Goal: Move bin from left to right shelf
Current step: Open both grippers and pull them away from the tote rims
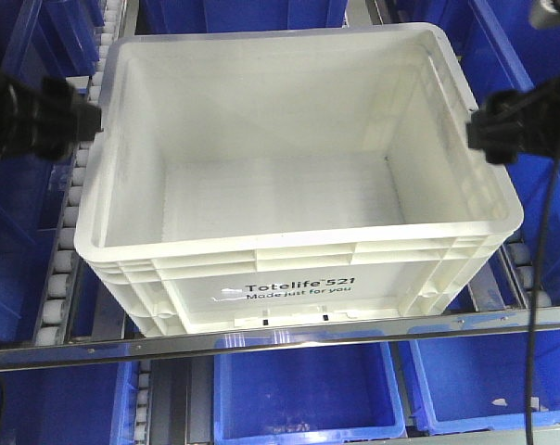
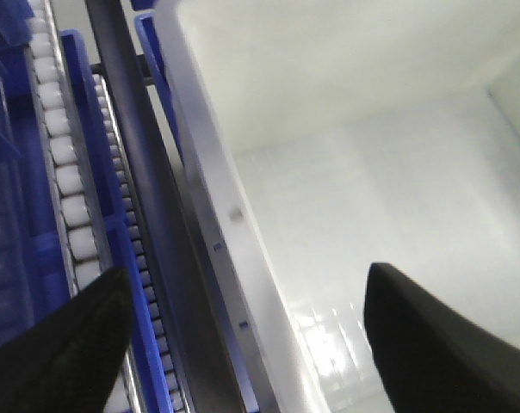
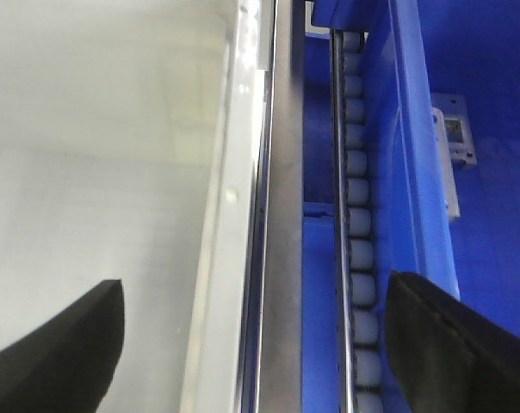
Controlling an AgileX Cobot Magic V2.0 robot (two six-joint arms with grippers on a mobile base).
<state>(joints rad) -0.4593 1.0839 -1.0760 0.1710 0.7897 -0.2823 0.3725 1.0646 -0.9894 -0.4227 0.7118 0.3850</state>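
The white bin [image 1: 299, 176] sits empty on the roller shelf, its "Totelife 521" side facing me. My left gripper [image 1: 90, 120] is at the bin's left rim. In the left wrist view it [image 2: 243, 284] is open and straddles the rim [image 2: 234, 215], with one finger inside the bin and one outside over the rollers. My right gripper [image 1: 479, 134] is at the right rim. In the right wrist view it [image 3: 256, 292] is open across the bin wall [image 3: 234, 198], with one finger inside and one outside. Neither gripper is closed on the rim.
Roller tracks [image 1: 62, 260] run along both sides of the bin, with a second track [image 3: 359, 224] on the left. A metal front rail [image 1: 280, 343] crosses below it. Blue bins [image 1: 303, 389] fill the lower shelf and both sides.
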